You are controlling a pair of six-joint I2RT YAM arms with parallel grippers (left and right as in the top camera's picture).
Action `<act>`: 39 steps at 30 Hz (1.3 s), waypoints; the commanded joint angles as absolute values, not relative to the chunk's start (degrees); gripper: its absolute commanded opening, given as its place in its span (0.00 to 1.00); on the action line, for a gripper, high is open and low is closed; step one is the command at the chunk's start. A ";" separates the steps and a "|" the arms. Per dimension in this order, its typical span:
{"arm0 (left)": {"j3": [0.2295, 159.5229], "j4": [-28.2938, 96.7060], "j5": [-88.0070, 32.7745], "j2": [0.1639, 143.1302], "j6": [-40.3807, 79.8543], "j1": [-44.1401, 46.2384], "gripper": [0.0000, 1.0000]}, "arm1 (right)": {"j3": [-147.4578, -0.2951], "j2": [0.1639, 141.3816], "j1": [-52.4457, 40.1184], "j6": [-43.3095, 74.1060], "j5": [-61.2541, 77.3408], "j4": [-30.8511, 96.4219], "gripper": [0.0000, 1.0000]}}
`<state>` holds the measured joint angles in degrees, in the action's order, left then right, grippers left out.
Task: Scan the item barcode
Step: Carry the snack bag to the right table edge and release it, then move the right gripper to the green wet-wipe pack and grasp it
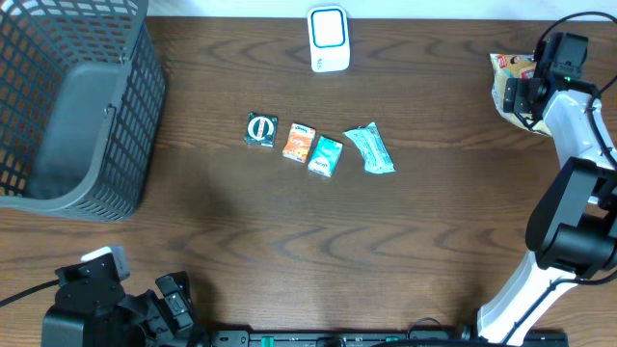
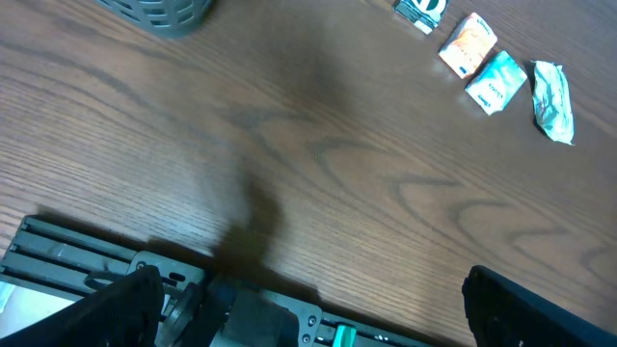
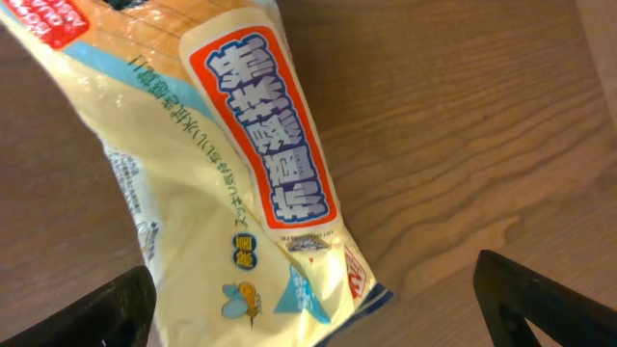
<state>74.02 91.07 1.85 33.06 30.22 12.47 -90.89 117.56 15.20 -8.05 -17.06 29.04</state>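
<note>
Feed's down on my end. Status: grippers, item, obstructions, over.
Left gripper open, empty, at near edge. Right gripper open over yellow snack packet, lying on table. Nothing between it and the barcode scanner.

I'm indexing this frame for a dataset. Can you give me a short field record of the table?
scanner: white, far edge, centre
basket: grey, left side
small packets: four in a row, mid-table
yellow snack bag: lying on table, far right
right gripper: open, fingers either side of the bag
left gripper: open, empty, near edge
</note>
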 commanded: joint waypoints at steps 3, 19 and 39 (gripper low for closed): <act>74.15 91.05 2.39 33.08 30.74 12.29 0.98 | -91.11 110.00 12.56 -8.21 -2.50 29.21 0.80; 74.15 91.05 2.39 33.08 30.74 12.29 0.98 | -90.94 123.87 12.01 -7.14 3.20 15.97 0.01; 74.15 91.05 2.39 33.08 30.74 12.29 0.97 | -91.02 125.60 22.46 0.14 -7.90 14.76 0.01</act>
